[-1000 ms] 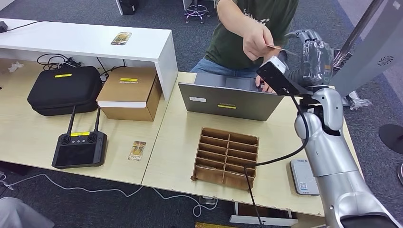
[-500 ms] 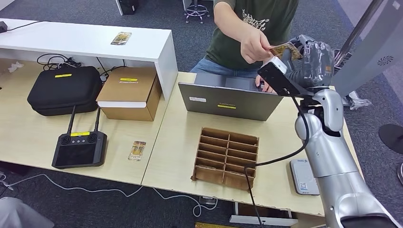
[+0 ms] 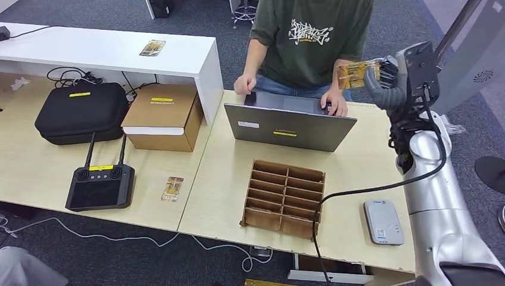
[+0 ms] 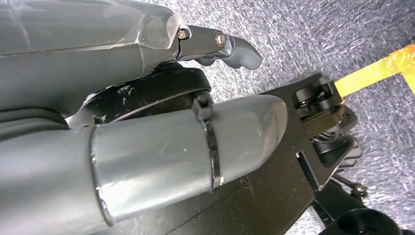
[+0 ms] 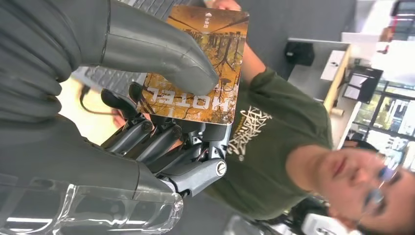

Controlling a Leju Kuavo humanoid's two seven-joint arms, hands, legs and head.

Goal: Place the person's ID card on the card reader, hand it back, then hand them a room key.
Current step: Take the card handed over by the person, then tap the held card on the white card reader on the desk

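My right hand is raised past the table's far right edge and holds an orange-yellow card. In the right wrist view the thumb presses this card, printed HOTEL, against the fingers. The person in a green shirt sits behind the laptop with both hands on it. The grey card reader lies flat near the table's front right corner. A second similar card lies on the table beside the controller. My left hand hangs over the carpet, holding nothing.
A cardboard divider tray sits in front of the laptop, with a black cable running past it. A black case, a brown box and a black controller occupy the left table. Another card lies on the white shelf.
The person let go of the card and lowered that hand to the laptop. My right hand now holds the card alone, and its wrist has turned.
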